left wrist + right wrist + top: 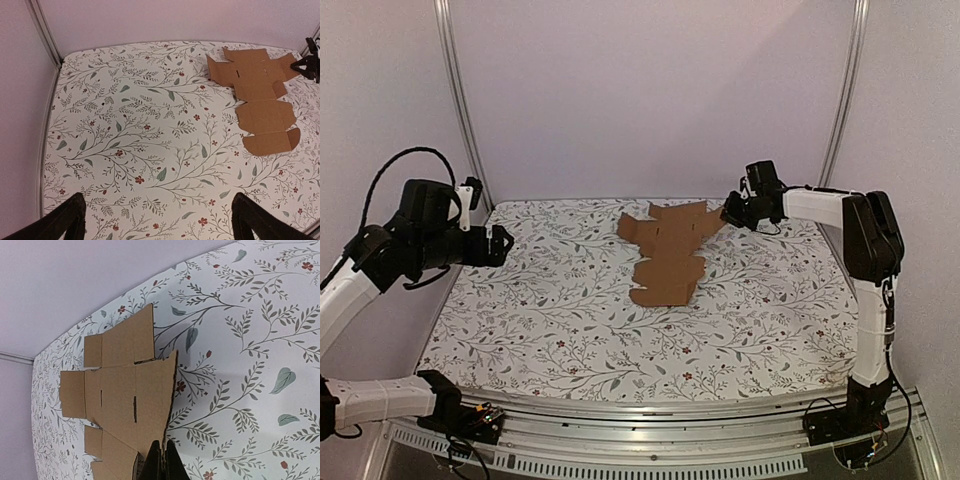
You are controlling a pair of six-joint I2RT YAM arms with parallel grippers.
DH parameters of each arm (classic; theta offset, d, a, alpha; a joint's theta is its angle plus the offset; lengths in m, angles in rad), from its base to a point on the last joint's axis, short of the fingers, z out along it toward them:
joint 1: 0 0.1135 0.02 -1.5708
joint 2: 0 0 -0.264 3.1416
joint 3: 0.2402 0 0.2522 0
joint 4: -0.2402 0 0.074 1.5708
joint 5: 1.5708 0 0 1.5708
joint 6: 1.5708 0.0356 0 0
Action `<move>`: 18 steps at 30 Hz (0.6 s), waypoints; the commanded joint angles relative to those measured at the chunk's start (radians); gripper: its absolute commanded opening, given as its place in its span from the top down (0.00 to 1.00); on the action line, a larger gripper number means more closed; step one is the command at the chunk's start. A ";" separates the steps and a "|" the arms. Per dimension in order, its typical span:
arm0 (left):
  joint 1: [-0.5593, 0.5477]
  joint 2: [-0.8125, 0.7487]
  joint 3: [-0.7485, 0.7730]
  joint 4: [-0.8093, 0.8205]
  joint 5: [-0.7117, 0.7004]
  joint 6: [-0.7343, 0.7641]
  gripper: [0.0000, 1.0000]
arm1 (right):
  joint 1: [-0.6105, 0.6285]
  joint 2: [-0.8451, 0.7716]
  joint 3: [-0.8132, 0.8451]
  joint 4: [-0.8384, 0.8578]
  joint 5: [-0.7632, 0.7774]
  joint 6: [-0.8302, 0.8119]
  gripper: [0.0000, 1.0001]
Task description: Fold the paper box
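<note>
Right end effector (728, 212) clamped on the right flap of the paper box (665, 250) at the table's (570, 330) far middle, forearm reaching leftward. Left end effector (503, 243) spread, raised near left edge, well apart.

A white worktop (570, 330) patterned with grey-green leafy sprigs and small red flowers lies between two slanting metal posts (460, 100), backed by a plain pale wall (650, 90).

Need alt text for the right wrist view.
The right gripper, fingers pinched together at bottom centre, clamps an edge of the paper box, a flat brown die-cut sheet. A floral-patterned table cover lies beneath it.
</note>
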 commanded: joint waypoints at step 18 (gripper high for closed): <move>0.009 -0.092 -0.039 0.107 0.202 -0.093 0.00 | 0.201 -0.801 -0.513 0.067 -0.028 -0.180 1.00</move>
